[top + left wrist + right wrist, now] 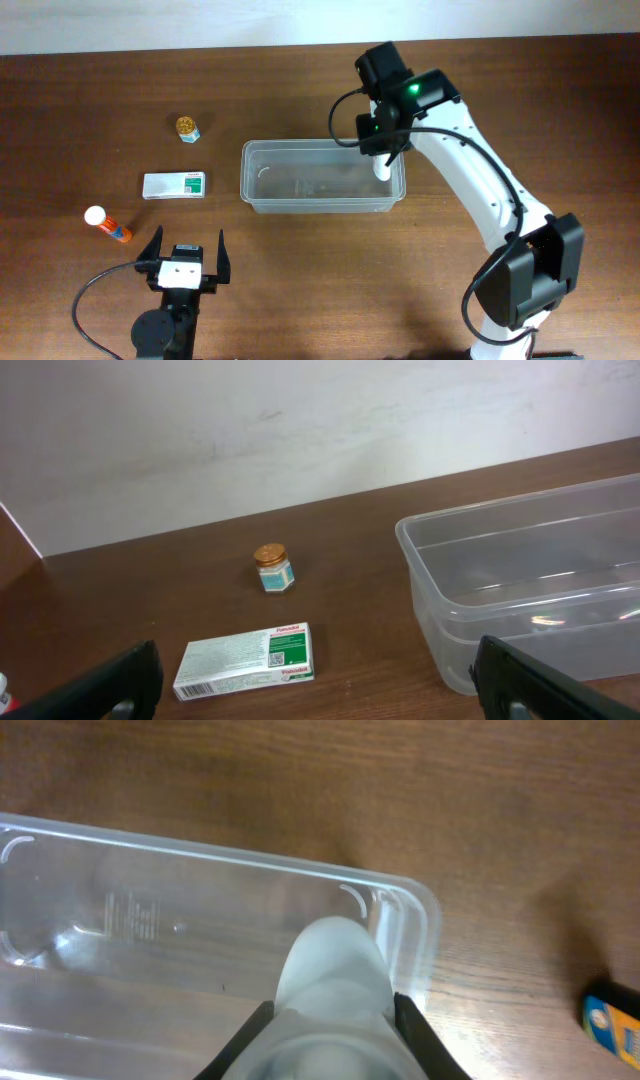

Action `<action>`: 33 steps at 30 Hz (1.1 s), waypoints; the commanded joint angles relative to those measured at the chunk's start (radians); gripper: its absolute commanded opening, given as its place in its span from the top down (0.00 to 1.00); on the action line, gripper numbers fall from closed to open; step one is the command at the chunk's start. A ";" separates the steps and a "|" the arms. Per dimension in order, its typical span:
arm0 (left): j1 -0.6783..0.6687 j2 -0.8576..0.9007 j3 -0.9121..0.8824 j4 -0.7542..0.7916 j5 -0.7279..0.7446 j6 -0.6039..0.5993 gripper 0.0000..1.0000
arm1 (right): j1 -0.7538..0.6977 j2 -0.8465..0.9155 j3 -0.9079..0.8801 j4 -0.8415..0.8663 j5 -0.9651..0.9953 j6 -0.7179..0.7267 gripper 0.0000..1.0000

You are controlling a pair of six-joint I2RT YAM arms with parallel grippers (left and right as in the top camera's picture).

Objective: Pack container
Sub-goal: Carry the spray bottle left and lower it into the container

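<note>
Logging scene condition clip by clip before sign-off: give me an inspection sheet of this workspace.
Surface: brown wooden table, no spills seen.
Job's things: clear container upright, looks empty; white bottle held at its right end.
Clutter: gold-lidded jar, white-green box, orange tube left of container; blue-yellow item near its right end, cut off.
Grippers: left claw open, empty; right claw shut on white bottle.
Cables: black cable loops by left arm's base; second cable runs along right arm.
Surroundings: pale wall behind table.
</note>
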 commanded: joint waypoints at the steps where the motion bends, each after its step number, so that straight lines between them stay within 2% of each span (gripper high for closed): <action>1: 0.005 -0.005 -0.008 0.001 -0.004 0.016 0.01 | 0.027 -0.023 -0.060 0.071 0.022 0.017 0.82; 14: 0.005 -0.005 -0.008 0.001 -0.004 0.016 0.01 | 0.027 -0.023 -0.339 0.405 0.026 0.024 0.82; 30: 0.005 -0.005 -0.008 0.001 -0.004 0.016 0.01 | 0.027 -0.023 -0.351 0.459 0.123 0.050 0.81; 32: 0.005 -0.005 -0.008 0.001 -0.004 0.016 0.01 | 0.026 -0.023 -0.351 0.459 0.123 0.049 0.76; 33: 0.005 -0.005 -0.008 0.001 -0.004 0.016 0.00 | 0.026 -0.023 -0.351 0.456 0.123 0.049 0.65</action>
